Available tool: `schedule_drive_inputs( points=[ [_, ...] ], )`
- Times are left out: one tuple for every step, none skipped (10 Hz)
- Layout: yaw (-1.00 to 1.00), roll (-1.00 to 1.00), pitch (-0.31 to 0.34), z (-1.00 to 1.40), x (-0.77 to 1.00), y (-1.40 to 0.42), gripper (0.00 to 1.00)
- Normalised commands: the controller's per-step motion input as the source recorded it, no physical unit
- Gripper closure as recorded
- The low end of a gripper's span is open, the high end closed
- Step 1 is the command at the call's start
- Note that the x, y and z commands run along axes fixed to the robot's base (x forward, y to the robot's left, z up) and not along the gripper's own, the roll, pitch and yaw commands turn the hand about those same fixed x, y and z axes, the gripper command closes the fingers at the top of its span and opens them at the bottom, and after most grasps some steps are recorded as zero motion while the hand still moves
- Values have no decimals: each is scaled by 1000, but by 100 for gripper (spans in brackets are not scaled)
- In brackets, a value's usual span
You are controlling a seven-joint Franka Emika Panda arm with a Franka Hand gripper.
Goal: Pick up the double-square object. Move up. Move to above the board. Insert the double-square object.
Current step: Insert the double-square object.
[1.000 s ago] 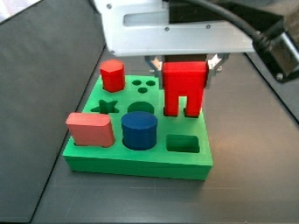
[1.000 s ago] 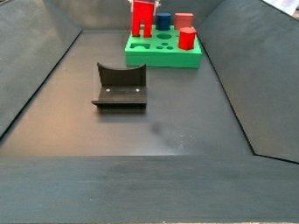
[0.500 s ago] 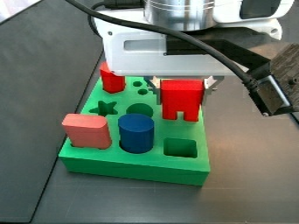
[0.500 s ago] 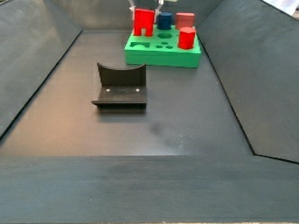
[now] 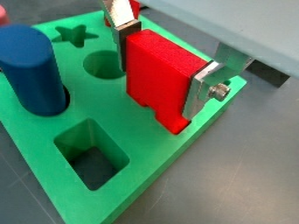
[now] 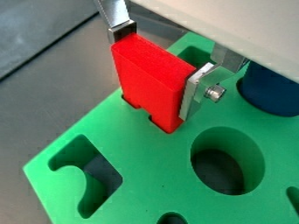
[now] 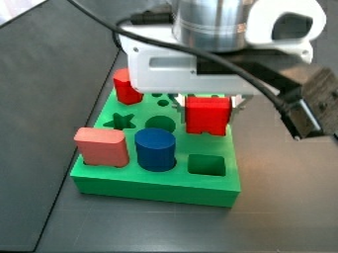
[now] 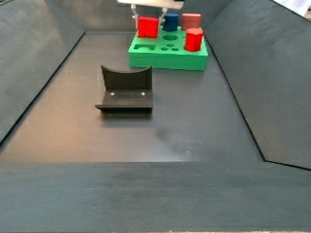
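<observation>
My gripper (image 7: 208, 99) is shut on the double-square object (image 7: 208, 112), a bright red block held upright between the silver fingers (image 5: 201, 87). It stands over the green board (image 7: 158, 183) near its far right part. Its stepped lower end sits down in a cut-out of the board, shown in both wrist views (image 5: 158, 79) (image 6: 146, 83). The board also shows in both wrist views (image 5: 152, 171) (image 6: 140, 166). In a side view the gripper (image 8: 148, 20) and block (image 8: 147, 27) are at the far end, on the board (image 8: 170, 62).
A blue cylinder (image 7: 156, 148), a salmon-pink block (image 7: 101, 146) and a red hexagonal prism (image 7: 126, 86) stand in the board. A square hole (image 7: 207, 164), a star hole (image 7: 121, 121) and a round hole (image 6: 222, 166) are open. The fixture (image 8: 124, 89) stands mid-floor.
The gripper has moved down with the red block. The block's legs, above the board before, are now sunk into the board's cut-out.
</observation>
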Motion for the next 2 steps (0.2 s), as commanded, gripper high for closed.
schedule_drive_inputs(
  points=[
    [0, 100, 27, 0, 3, -137, 100],
    [0, -29, 0, 0, 0, 20, 100]
  ],
)
